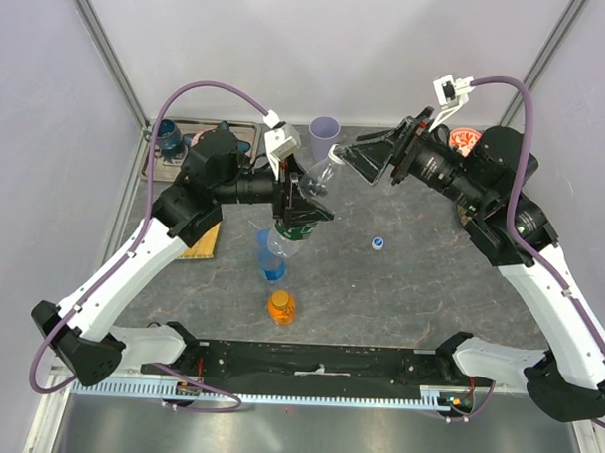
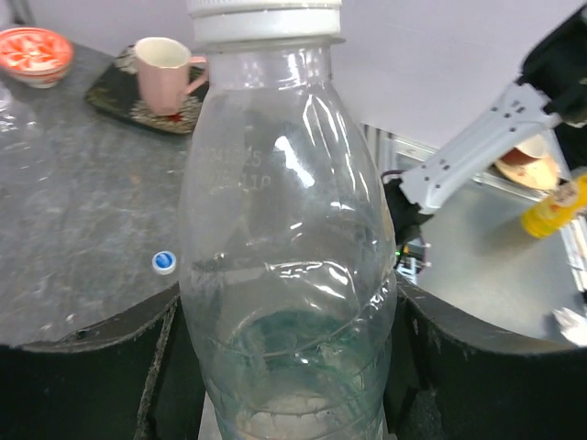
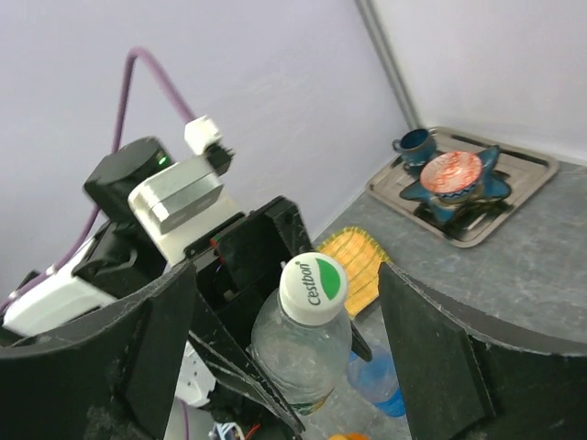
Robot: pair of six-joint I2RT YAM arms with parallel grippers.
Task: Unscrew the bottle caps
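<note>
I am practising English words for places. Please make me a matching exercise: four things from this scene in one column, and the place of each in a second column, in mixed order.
Things:
1. white and green cap
2. blue cap
3. orange bottle
4. purple cup

Places:
A. standing closest to the near edge of the table
B. at the back of the table, near the far wall
C. on the clear bottle that is held in the air
D. lying loose and alone on the table

Right pairs: 1-C, 2-D, 3-A, 4-B
</note>
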